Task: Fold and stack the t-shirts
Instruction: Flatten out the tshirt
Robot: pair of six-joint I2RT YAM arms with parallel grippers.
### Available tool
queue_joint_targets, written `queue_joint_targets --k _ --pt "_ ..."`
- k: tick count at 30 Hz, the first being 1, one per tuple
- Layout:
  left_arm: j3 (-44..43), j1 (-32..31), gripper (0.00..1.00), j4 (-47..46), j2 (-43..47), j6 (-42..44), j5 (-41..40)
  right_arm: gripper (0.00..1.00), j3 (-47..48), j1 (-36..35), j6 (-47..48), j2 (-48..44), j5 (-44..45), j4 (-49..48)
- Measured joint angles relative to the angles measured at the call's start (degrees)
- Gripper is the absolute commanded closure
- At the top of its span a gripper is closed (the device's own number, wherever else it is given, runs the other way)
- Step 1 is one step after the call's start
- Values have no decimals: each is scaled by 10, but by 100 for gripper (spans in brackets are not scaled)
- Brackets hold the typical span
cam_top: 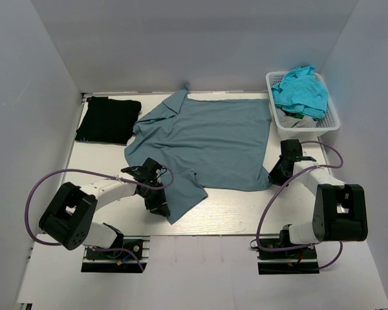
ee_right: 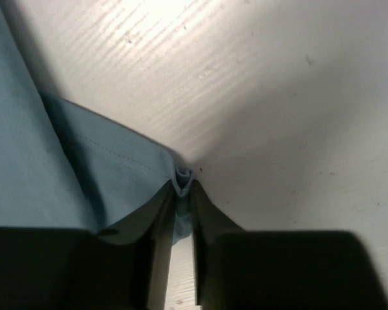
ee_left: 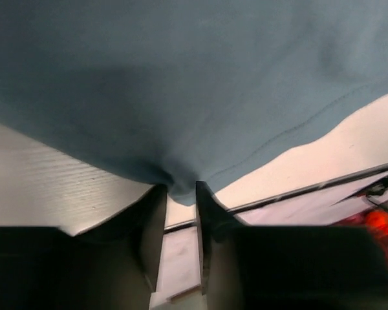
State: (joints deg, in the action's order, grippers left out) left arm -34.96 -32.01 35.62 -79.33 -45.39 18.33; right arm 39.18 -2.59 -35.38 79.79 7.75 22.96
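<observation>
Left gripper (ee_left: 180, 194): my fingers (ee_left: 154, 226) are set narrow, with a low corner of the slate-blue t-shirt (ee_left: 181, 84) tucked between the tips. Cloth hangs over the upper part of that view, with a stitched hem running off to the right. Bare table (ee_left: 45, 187) shows below the cloth on the left.

Right gripper (ee_right: 183, 184): fingers (ee_right: 207, 223) nearly together, pinching a small bunched fold at a hemmed corner of the same shirt. The cloth runs off to the left; to the right there's only ribbed white tabletop.

From the top camera, the blue shirt lies spread mid-table, mostly flat and rumpled along its left side. My left grip is at the near-left flap, which looks like a sleeve, and my left wrist sits over that flap. My right grip is at the near-right corner of the hem.

Surroundings:
- black t-shirt (cam_top: 108, 120) folded flat at the far-left corner, just beside the blue shirt's left edge; can't tell whether they touch.
- white lattice basket (cam_top: 333, 119) at the far right, just beyond my right gripper and near the blue shirt's far-right corner. turquoise t-shirts (cam_top: 301, 90) are heaped in it, over some grey cloth.
- purple cables (cam_top: 32, 194) loop out beside each arm, near the edges of the shirt.
- white walls close the table in on the left, far and right sides.
</observation>
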Motion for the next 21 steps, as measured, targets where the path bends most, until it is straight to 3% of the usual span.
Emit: queue_joint_targets --k 1,2,8,15,21 --pt "2 -1 99 0 0 -3 -2 91 -3 0 1 -2 0 -3" --pt "4 -2 100 0 -1 -2 -10 100 -6 0 -2 -3 -1 -3" --pt "-6 -8 100 29 2 -12 -38 100 -5 0 -4 -49 13 33" --pt "-69 -7 100 165 25 -12 -127 100 71 0 -9 -170 52 190" --pt "-137 -5 100 240 60 -12 -154 100 167 0 -28 -248 103 319"
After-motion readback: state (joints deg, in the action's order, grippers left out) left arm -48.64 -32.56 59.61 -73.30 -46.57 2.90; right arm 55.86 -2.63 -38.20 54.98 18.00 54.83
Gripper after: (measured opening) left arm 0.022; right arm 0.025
